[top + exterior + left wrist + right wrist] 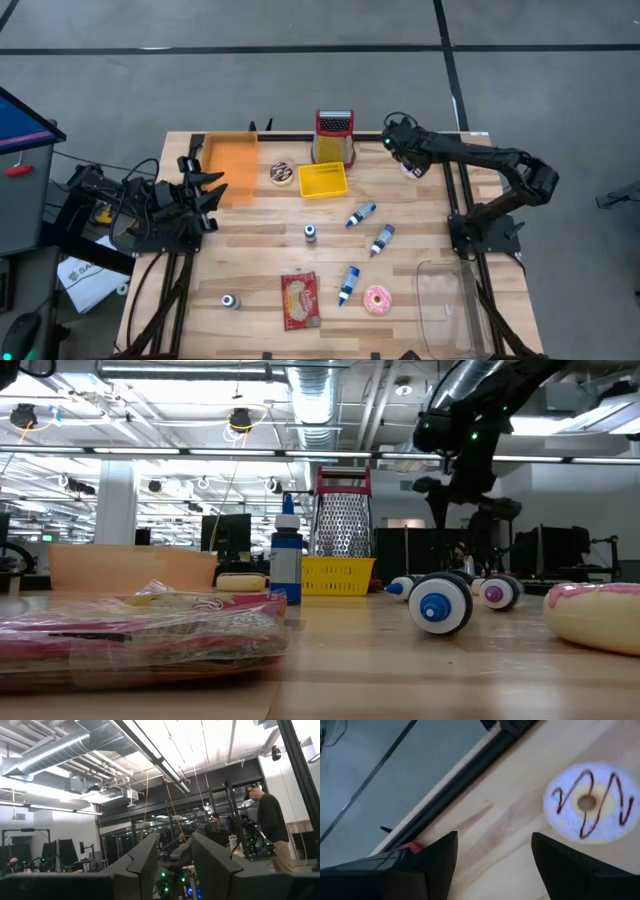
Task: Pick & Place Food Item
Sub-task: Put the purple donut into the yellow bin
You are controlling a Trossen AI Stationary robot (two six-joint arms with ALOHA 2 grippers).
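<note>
A white-iced donut with a brown zigzag [590,802] lies flat on the wooden table near its far edge; in the high view the donut [411,168] peeks out beside my right arm. My right gripper [492,855] hovers open above the table beside it, slanting down, nothing between its fingers; from above the gripper [398,148] sits at the far right. My left gripper [175,862] is open and empty, raised over the table's left edge [205,190] and pointing into the room.
A grater [334,135], a yellow basket [322,180], a chocolate donut [282,173] and an orange tray [230,165] stand along the far side. Several bottles [361,214], a pink donut [378,299], a red packet [299,300] and a clear container [450,300] lie nearer. A person [270,827] stands beyond.
</note>
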